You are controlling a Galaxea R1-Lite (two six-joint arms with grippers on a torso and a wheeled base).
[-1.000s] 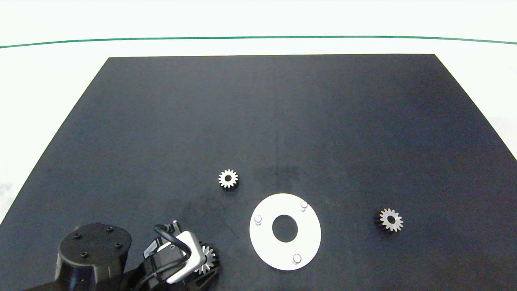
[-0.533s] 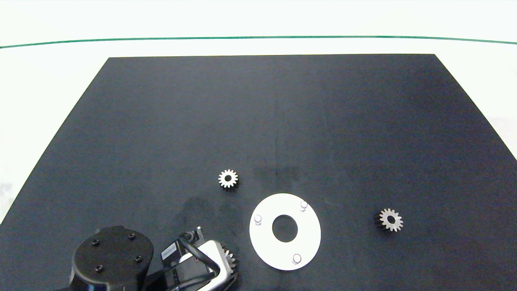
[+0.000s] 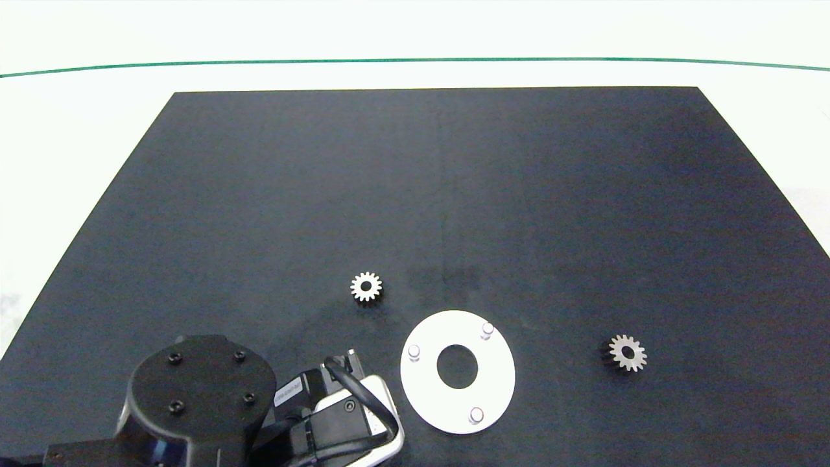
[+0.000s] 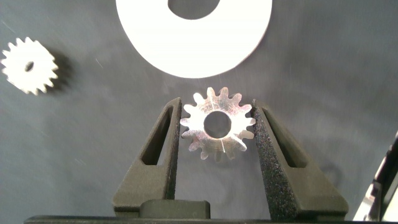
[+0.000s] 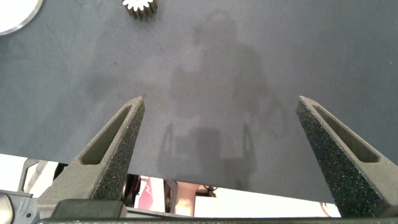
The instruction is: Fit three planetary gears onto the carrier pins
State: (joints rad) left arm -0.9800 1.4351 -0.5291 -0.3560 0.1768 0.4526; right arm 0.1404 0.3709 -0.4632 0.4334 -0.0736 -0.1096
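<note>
Since a second ago, left gripper [image 4: 217,124] has carried its clamped gear [image 4: 217,122] toward the white disc [image 3: 499,383], now just beside it. All three pins [image 3: 476,414] remain bare; two gears [image 3: 366,286] lie loose. Right gripper [image 5: 221,134] hangs spread, empty.

My left arm [image 3: 194,395] shows a black round housing with four screws, a looping black cable, a silver bracket, perhaps a label.

left gripper [image 4: 216,124]: jaws clamped | right gripper [image 5: 221,134]: jaws wide apart
</note>
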